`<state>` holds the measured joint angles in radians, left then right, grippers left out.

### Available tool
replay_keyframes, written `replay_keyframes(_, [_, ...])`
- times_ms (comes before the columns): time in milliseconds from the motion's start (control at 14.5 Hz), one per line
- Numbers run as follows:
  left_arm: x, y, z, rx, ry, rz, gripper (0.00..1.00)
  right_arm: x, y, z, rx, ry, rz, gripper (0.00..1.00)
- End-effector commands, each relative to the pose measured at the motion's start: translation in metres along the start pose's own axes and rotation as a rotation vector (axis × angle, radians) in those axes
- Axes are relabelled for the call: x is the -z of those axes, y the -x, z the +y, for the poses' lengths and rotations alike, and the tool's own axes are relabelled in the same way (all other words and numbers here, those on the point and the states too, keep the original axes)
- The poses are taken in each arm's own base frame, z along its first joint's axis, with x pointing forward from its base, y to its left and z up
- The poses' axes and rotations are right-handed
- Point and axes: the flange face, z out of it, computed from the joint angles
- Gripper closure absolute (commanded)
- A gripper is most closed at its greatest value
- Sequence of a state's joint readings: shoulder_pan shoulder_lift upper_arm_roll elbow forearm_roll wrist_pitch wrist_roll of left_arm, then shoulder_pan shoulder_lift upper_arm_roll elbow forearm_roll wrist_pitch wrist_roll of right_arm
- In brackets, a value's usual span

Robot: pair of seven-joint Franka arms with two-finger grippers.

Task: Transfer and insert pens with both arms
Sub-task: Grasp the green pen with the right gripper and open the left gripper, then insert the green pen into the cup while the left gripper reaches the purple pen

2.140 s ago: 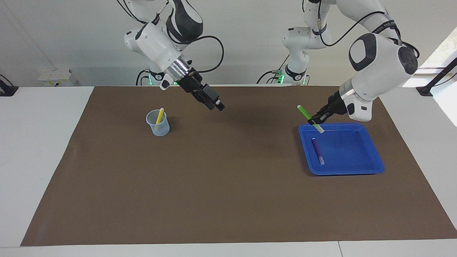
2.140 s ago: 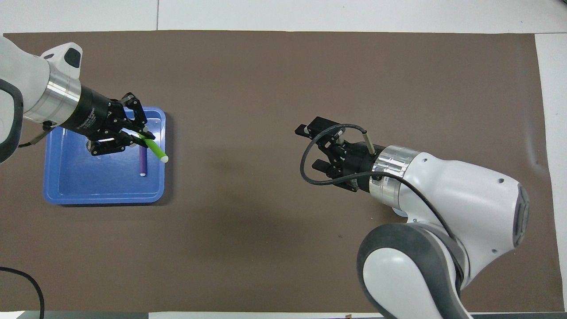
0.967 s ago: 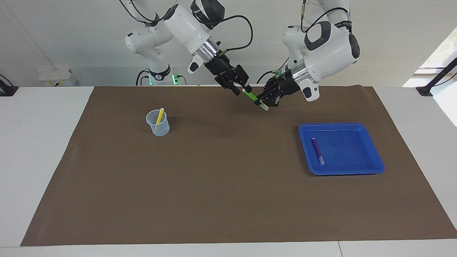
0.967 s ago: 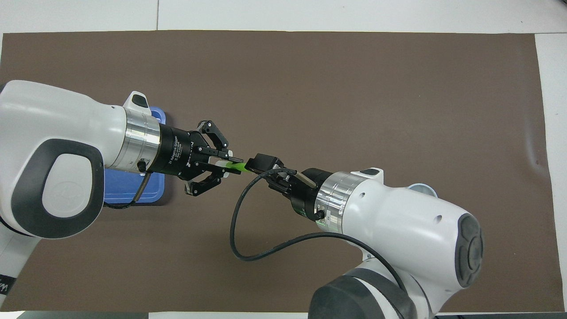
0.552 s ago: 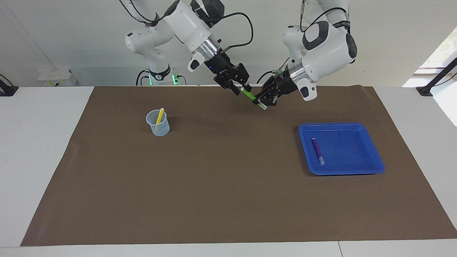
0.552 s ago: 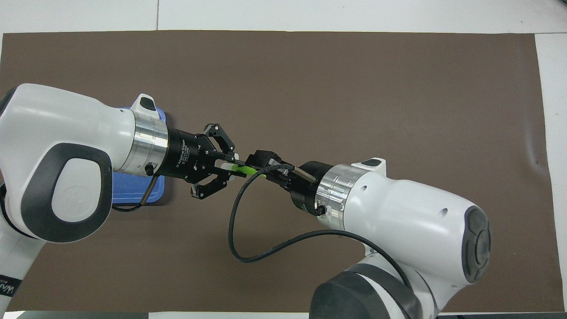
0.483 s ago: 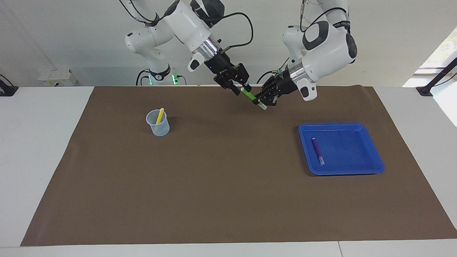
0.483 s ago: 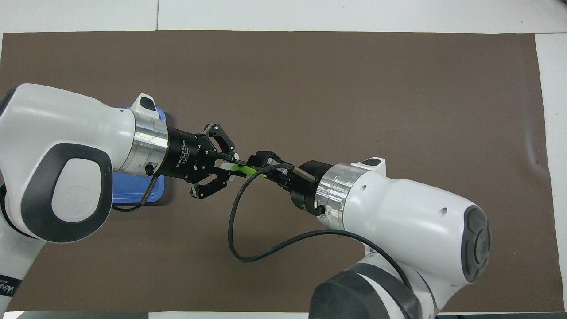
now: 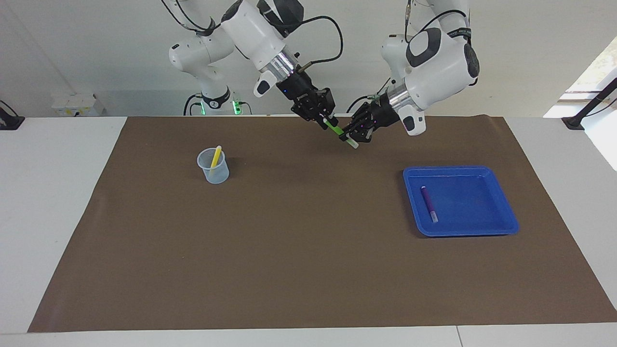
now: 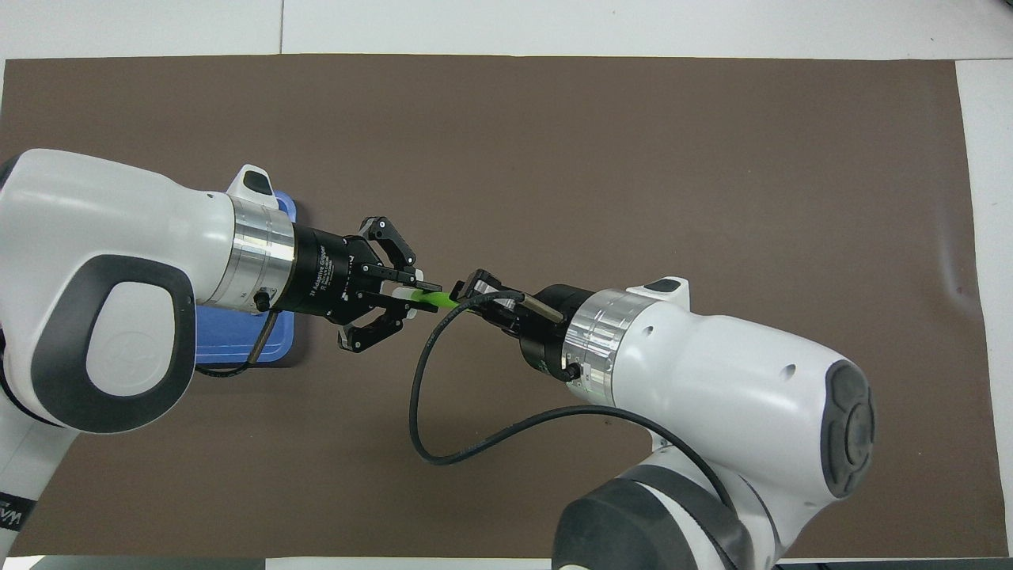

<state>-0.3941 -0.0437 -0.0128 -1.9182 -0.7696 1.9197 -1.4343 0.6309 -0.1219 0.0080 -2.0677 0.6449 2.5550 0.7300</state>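
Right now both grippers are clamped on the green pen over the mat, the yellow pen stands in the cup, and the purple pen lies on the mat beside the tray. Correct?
Not quite. The purple pen lies inside the blue tray, as the facing view shows. The rest holds: left gripper and right gripper are both shut on the green pen, and the yellow pen stands in the cup.

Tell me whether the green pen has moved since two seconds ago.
Yes. The green pen left the blue tray and now hangs mid-table, toward the cup, gripped by both pincers.

You can read white lettering "2F Adaptive Gripper" on the left gripper (image 10: 418, 297) body; nothing else legible.
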Motion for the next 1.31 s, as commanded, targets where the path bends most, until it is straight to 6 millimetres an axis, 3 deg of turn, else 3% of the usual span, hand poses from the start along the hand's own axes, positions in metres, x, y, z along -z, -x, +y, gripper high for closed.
replay_keyframes(0, [-0.001, 0.003, -0.009, 0.014, 0.019, -0.019, 1.0, 0.002, -0.006, 0.0, 0.051, 0.022, -0.013, 1.0])
replay_keyframes(69, [0.0, 0.003, -0.008, 0.011, 0.023, -0.017, 1.0, 0.004, -0.013, 0.004, 0.054, 0.029, -0.013, 1.0])
replay_keyframes(207, [0.001, 0.003, -0.007, 0.01, 0.033, -0.016, 0.0, 0.004, -0.015, 0.005, 0.062, 0.036, -0.018, 1.0])
replay_keyframes(345, [0.001, 0.005, -0.007, -0.002, 0.028, -0.013, 0.0, 0.01, -0.028, 0.012, 0.08, 0.067, -0.022, 1.0])
replay_keyframes(552, [0.004, -0.004, -0.008, -0.116, 0.009, 0.022, 0.0, 0.076, -0.101, 0.032, 0.21, 0.224, -0.064, 1.0])
replay_keyframes(621, [0.011, -0.015, -0.008, -0.141, -0.001, 0.048, 0.0, 0.097, -0.119, 0.04, 0.268, 0.296, -0.082, 1.0])
replay_keyframes(759, [0.03, -0.044, -0.008, -0.199, -0.027, 0.128, 0.0, 0.127, -0.146, 0.074, 0.487, 0.492, -0.136, 1.0])
replay_keyframes(1105, [0.077, -0.126, -0.015, -0.55, -0.161, 0.311, 0.0, 0.151, -0.153, 0.145, 0.633, 0.698, -0.275, 1.0])
replay_keyframes(1243, [0.085, -0.157, -0.014, -0.695, -0.23, 0.364, 0.0, 0.149, -0.153, 0.191, 0.668, 0.737, -0.282, 1.0])
